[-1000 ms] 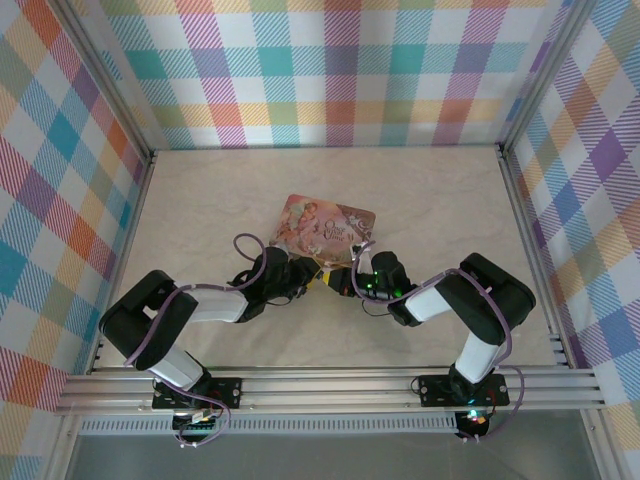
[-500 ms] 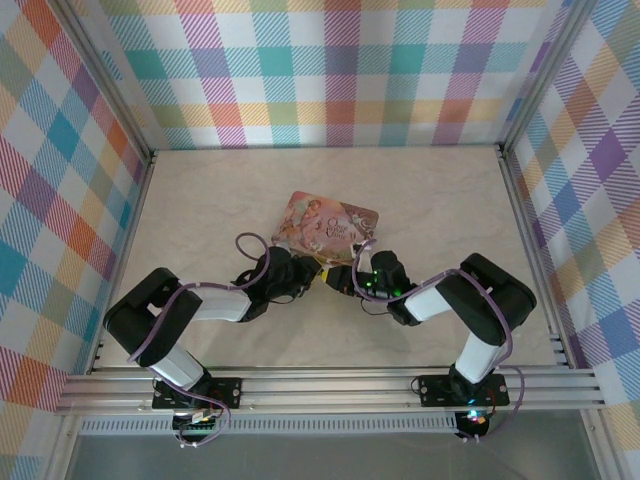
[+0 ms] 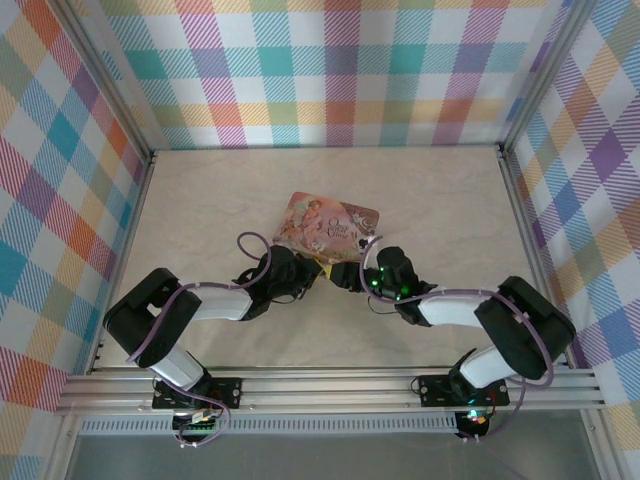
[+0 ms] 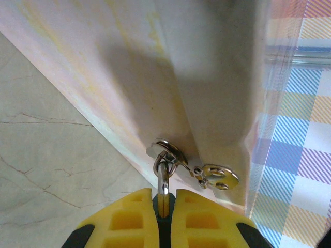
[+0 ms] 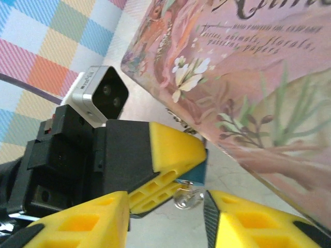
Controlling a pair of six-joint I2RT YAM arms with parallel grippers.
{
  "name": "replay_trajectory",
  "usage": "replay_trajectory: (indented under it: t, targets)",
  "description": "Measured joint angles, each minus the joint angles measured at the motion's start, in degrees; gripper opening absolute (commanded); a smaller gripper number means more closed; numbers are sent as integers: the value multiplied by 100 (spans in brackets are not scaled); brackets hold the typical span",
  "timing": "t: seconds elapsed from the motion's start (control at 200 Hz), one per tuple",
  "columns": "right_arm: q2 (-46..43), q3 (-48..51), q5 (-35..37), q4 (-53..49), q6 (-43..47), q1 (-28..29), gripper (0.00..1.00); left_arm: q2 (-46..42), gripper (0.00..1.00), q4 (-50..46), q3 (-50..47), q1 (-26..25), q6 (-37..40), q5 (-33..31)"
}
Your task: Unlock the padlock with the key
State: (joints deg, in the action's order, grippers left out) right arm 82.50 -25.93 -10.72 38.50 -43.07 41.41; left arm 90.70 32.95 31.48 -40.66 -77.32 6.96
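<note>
The pink illustrated tin box (image 3: 325, 222) lies mid-table, and both grippers meet at its near edge. My left gripper (image 4: 163, 199) is shut on the padlock's thin silvery shackle (image 4: 163, 178), which is hooked through the tin's hasp ring (image 4: 166, 151). In the right wrist view the left gripper's yellow fingers (image 5: 173, 147) pinch the padlock's blue body (image 5: 198, 169), and a small silvery key (image 5: 187, 198) sticks out of its underside. My right gripper (image 5: 165, 202) stands open, one finger on each side of the key, touching nothing.
The marble-patterned table (image 3: 200, 200) is fenced by plaid walls (image 3: 330, 80) on three sides. An aluminium rail (image 3: 330, 385) carries both arm bases along the near edge. A loose hasp plate (image 4: 218, 176) hangs beside the ring on the tin's side.
My right gripper has opened and let go of the key, and its elbow has swung out to the right. The left gripper has closed tight on the padlock.
</note>
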Motion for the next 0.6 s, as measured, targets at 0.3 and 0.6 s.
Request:
replay_trajectory:
  t: [0.3, 0.6]
  targets:
    - [-1582, -214, 962, -1727, 1917, 0, 80, -13, 0, -199, 94, -9, 0, -2]
    - [-2334, -267, 1528, -2100, 3648, 0, 100, -13, 0, -286, 144, -9, 0, -2]
